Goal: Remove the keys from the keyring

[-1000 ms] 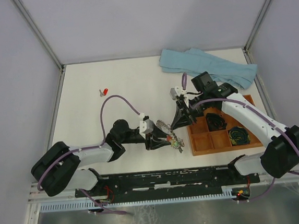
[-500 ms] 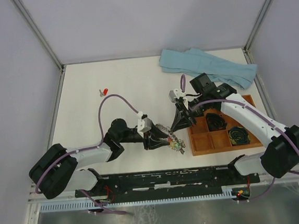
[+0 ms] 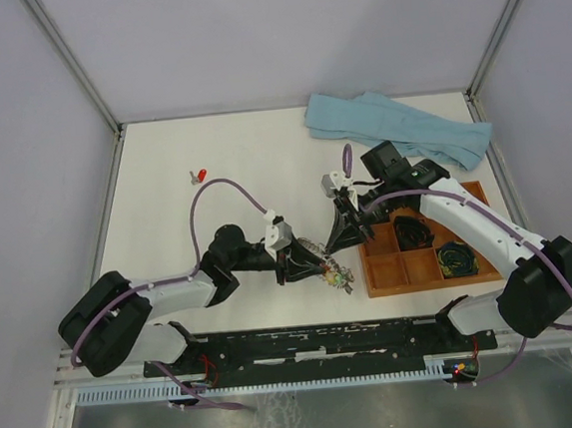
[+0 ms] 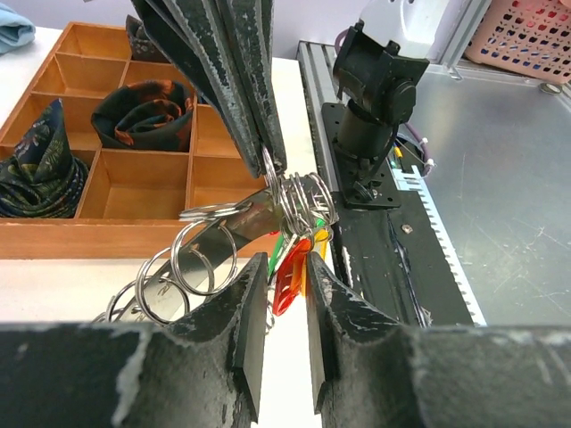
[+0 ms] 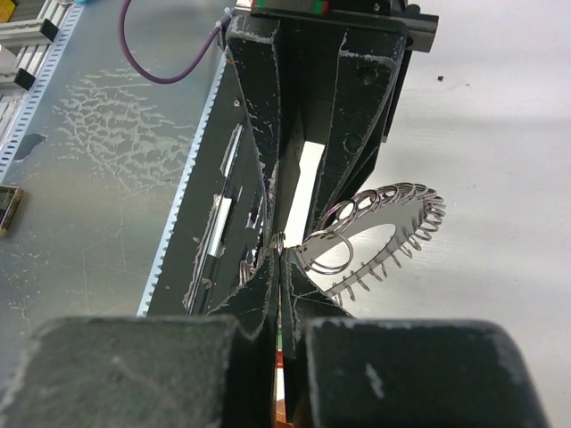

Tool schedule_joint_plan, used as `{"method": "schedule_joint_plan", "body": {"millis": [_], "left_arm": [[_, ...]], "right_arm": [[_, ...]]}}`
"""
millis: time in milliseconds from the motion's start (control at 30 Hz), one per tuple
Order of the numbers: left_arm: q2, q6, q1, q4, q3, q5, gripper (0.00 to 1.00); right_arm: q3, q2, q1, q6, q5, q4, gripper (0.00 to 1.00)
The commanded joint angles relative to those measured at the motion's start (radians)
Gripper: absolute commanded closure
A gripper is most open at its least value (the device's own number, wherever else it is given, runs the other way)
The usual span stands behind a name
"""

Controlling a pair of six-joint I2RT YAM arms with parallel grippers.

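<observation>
Overhead, item by item: white table (image 3: 231, 159); blue cloth (image 3: 399, 129) at its 1 o'clock; a small red-headed piece (image 3: 200, 175) lying alone at 10 o'clock; wooden compartment tray (image 3: 375, 284) at 4 o'clock. Just off the tray's 9 o'clock edge, the left gripper (image 3: 308, 262) and right gripper (image 3: 346, 233) meet nose to nose at the keyring (image 3: 315, 243), with the keys (image 3: 338, 276) at its 5 o'clock. Left wrist view: keyring (image 4: 254, 217), loops fanned toward 8 o'clock; keys (image 4: 287, 275), red and green heads, dangling beneath it; left gripper (image 4: 285, 267) narrowly parted, the red head in the gap with daylight either side; right gripper (image 4: 268, 156) entering from 12 o'clock, closed. Two dark coiled bundles (image 4: 143, 102) sit in tray (image 4: 89, 239) compartments at 10 o'clock. Right wrist view: right gripper (image 5: 278, 259) closed tight, pinching a small loop of the keyring (image 5: 379, 223), which fans toward 3 o'clock; left gripper (image 5: 299, 196) facing it from 12 o'clock.
</observation>
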Motion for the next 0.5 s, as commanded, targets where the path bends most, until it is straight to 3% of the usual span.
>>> {"method": "schedule_joint_plan", "body": {"millis": [0, 200, 467], "left_arm": [[0.029, -0.062, 0.001, 0.082, 0.031, 0.024, 0.7], [0.065, -0.104, 0.001, 0.145, 0.027, 0.039, 0.72], [0.056, -0.117, 0.0, 0.158, 0.018, 0.044, 0.9]], "right_arm": [[0.052, -0.004, 0.007, -0.016, -0.035, 0.012, 0.99], [0.051, -0.002, 0.008, -0.016, -0.031, 0.012, 0.99], [0.054, 0.0, 0.008, -0.017, -0.027, 0.011, 0.99]]}}
